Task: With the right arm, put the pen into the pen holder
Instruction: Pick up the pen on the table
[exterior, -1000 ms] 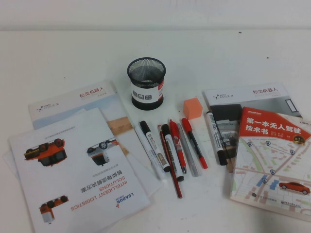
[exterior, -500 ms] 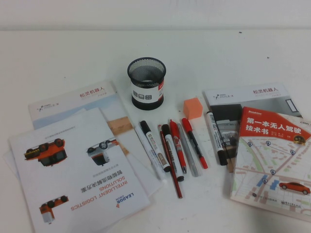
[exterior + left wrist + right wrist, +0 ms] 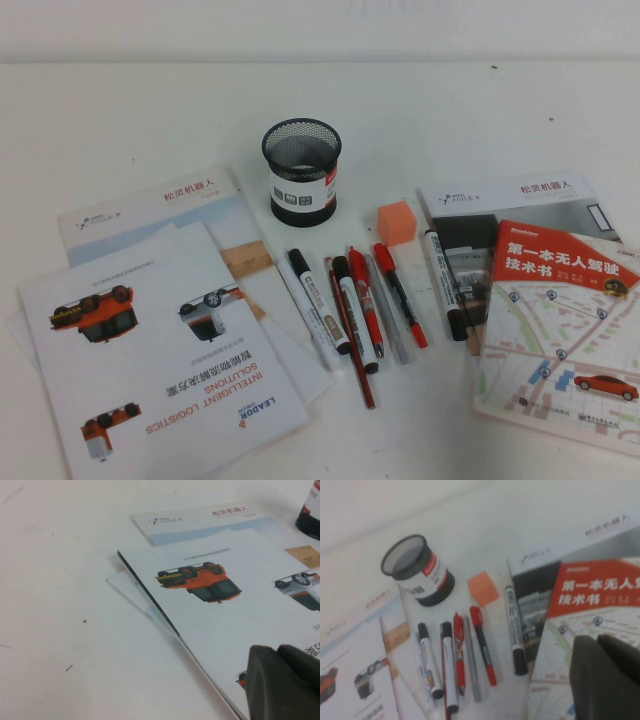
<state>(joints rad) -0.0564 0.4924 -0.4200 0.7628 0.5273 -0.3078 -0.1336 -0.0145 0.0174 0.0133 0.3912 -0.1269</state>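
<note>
The pen (image 3: 445,285) is a white marker with black ends. It lies at the left edge of the grey booklet (image 3: 520,205) and shows in the right wrist view (image 3: 514,630) too. The pen holder (image 3: 301,170), a black mesh cup with a white label band, stands upright and empty behind the pen row; it also shows in the right wrist view (image 3: 417,570). My right gripper (image 3: 596,642) is shut and empty, above the red map book (image 3: 580,630), apart from the pen. My left gripper (image 3: 277,652) is shut and empty over the car brochure (image 3: 225,605). Neither arm shows in the high view.
A row of other pens (image 3: 355,310), some red-capped, lies in the middle. An orange block (image 3: 397,222) sits right of the holder. Brochures (image 3: 160,340) cover the left side, and the red map book (image 3: 560,330) lies at the right.
</note>
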